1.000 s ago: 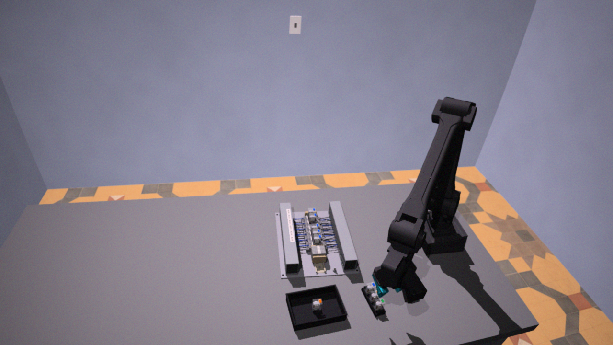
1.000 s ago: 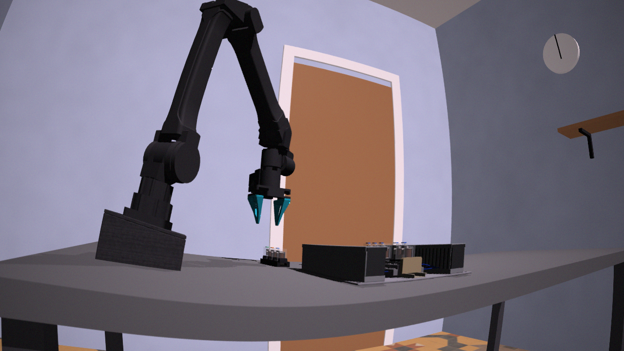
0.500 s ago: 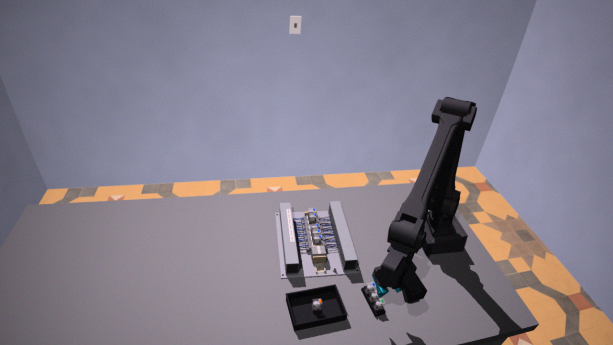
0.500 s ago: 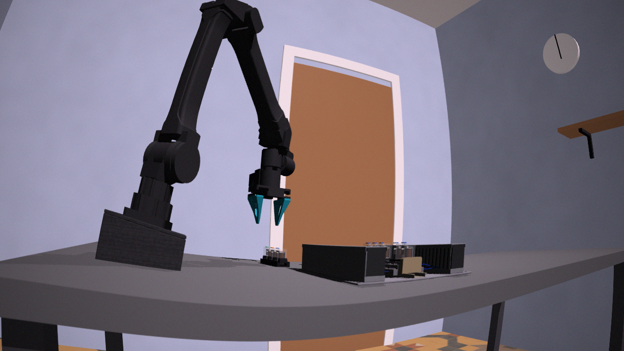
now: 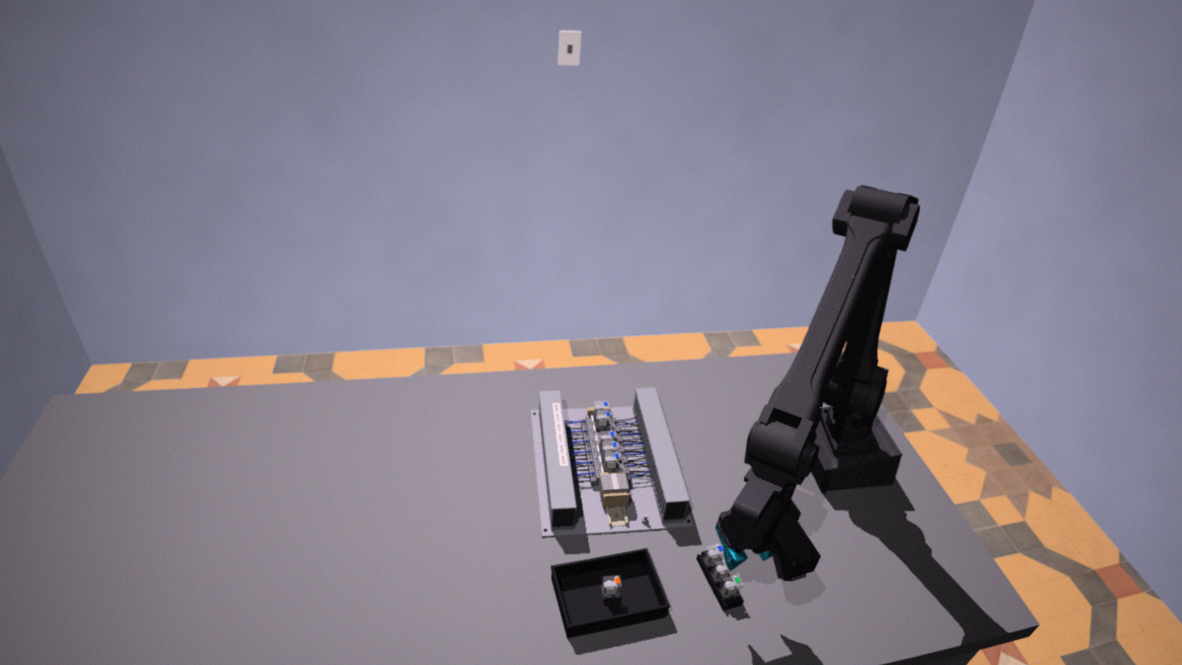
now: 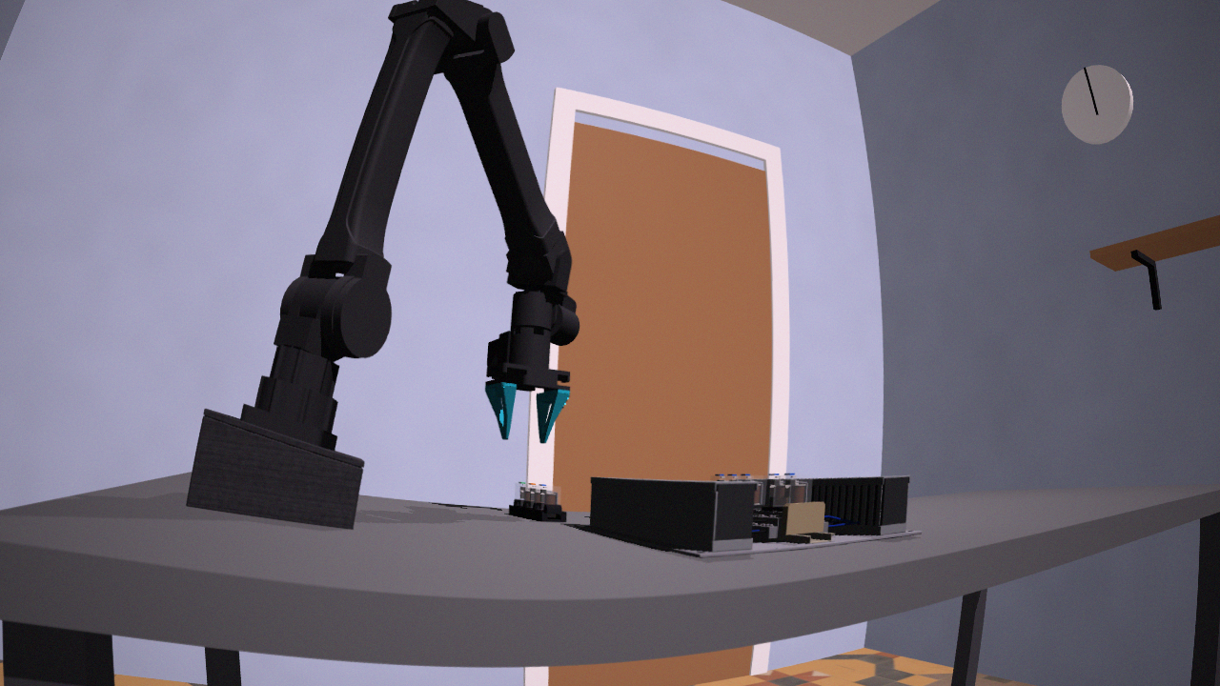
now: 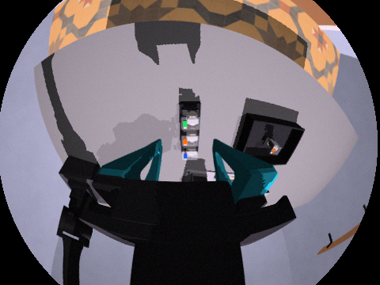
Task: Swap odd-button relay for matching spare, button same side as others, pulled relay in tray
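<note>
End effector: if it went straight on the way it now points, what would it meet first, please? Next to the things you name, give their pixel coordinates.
Most likely the spare relays [image 5: 721,572] [image 6: 537,494] [image 7: 191,139] in the black rack [image 5: 733,605] [image 6: 537,514] [image 7: 190,106] below; depth is unclear, so I cannot tell which one.

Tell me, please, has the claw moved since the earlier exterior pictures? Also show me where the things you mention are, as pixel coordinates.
No; the claw [image 6: 524,440] appears in the same place against the door frame [image 6: 562,195].
</note>
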`<state>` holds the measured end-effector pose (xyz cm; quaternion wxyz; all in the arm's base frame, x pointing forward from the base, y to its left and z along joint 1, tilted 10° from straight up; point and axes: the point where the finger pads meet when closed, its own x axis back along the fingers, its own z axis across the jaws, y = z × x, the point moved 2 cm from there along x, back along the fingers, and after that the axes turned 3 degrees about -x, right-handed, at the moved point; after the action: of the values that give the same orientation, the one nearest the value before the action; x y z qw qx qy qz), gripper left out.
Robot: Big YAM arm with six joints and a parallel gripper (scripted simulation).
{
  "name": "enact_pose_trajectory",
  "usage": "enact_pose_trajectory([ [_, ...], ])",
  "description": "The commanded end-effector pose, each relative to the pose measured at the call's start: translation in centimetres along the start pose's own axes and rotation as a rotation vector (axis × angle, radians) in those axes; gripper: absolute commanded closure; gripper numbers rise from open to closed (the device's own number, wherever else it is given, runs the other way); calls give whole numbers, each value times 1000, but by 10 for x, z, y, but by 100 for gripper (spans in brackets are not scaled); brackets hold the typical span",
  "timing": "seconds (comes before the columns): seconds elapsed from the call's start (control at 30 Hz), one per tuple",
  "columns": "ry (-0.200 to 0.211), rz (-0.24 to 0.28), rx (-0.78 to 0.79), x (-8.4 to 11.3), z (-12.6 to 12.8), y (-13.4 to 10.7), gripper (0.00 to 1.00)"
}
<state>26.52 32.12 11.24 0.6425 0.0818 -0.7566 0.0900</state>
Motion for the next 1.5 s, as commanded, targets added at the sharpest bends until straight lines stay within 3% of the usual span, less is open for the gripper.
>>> enact_pose_trajectory([
  [0.0,-45,-35,-8,13,-13,-14,41],
  [0.37,-41,-30,-8,1,-13,-63,41],
  [1.47,-61,-41,-7,6,-21,-63,41],
])
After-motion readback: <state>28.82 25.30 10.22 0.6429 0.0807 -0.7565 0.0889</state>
